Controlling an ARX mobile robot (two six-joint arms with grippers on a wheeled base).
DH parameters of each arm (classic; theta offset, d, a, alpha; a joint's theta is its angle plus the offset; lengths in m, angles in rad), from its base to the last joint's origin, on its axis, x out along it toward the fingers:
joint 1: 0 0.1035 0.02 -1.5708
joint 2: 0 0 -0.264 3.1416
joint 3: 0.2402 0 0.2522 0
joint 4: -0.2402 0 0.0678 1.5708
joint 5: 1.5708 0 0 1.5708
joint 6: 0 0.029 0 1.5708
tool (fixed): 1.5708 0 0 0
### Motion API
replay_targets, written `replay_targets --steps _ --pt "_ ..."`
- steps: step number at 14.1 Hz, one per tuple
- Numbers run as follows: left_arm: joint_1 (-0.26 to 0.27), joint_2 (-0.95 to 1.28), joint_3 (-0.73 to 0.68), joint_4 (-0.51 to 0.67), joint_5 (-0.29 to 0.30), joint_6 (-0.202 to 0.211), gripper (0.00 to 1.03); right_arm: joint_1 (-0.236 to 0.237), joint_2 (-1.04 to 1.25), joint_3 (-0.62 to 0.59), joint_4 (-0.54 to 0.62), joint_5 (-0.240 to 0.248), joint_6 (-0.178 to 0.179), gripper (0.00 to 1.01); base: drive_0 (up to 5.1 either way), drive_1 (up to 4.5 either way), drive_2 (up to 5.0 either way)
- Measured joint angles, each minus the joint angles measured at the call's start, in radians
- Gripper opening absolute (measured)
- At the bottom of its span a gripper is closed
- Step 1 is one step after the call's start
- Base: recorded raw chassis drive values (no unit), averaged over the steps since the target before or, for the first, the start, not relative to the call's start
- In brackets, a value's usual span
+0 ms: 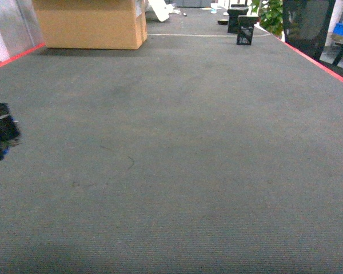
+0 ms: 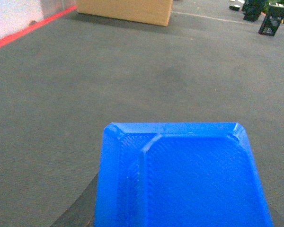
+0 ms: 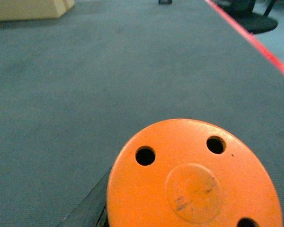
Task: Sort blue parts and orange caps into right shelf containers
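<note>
Head view: cardboard box (image 1: pixel 90 23) far ahead on grey carpet (image 1: pixel 177 160); fingers' openness cannot be told

Far left: you have the cardboard box (image 1: pixel 90 23) on the carpet (image 1: pixel 177 160).
Far right: the office chair (image 1: pixel 313 28) stands beyond the floor tape (image 1: pixel 317 60).
Left edge: left gripper (image 1: pixel 0 132).

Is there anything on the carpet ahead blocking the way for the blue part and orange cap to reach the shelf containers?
The shelf containers are just visible at the far right. The carpet ahead lies bare; the cardboard box and small black stands sit far back. The blue part and orange cap fill the wrist views.
</note>
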State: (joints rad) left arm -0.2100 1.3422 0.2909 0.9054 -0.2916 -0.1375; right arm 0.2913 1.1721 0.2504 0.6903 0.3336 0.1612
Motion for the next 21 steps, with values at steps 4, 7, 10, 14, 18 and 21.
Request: replay_targets --steps 4,7,10,14,18,21 --pt "-0.043 -0.488 -0.033 -0.212 -0.039 -0.001 0.42 0.039 -0.629 -0.013 -0.339 0.095 -0.054 0.44 0.0 0.0 0.0" --pt "-0.006 -0.521 -0.034 -0.368 0.055 0.05 0.42 -0.011 -0.665 -0.035 -0.415 -0.034 -0.109 0.44 0.0 0.0 0.0" --pt "0.061 -0.652 -0.116 -0.383 0.138 0.117 0.42 -0.108 -0.765 -0.104 -0.428 -0.146 -0.138 0.44 0.0 0.0 0.0" --pt "0.167 -0.792 -0.199 -0.454 0.264 0.121 0.42 -0.26 -0.867 -0.169 -0.473 -0.312 -0.149 0.44 0.0 0.0 0.0" --pt "0.207 -0.928 -0.247 -0.545 0.291 0.122 0.42 -0.291 -0.952 -0.206 -0.517 -0.334 -0.154 0.44 0.0 0.0 0.0" --pt "0.207 -1.003 -0.28 -0.571 0.291 0.122 0.42 -0.291 -1.079 -0.237 -0.637 -0.334 -0.155 0.44 0.0 0.0 0.0"
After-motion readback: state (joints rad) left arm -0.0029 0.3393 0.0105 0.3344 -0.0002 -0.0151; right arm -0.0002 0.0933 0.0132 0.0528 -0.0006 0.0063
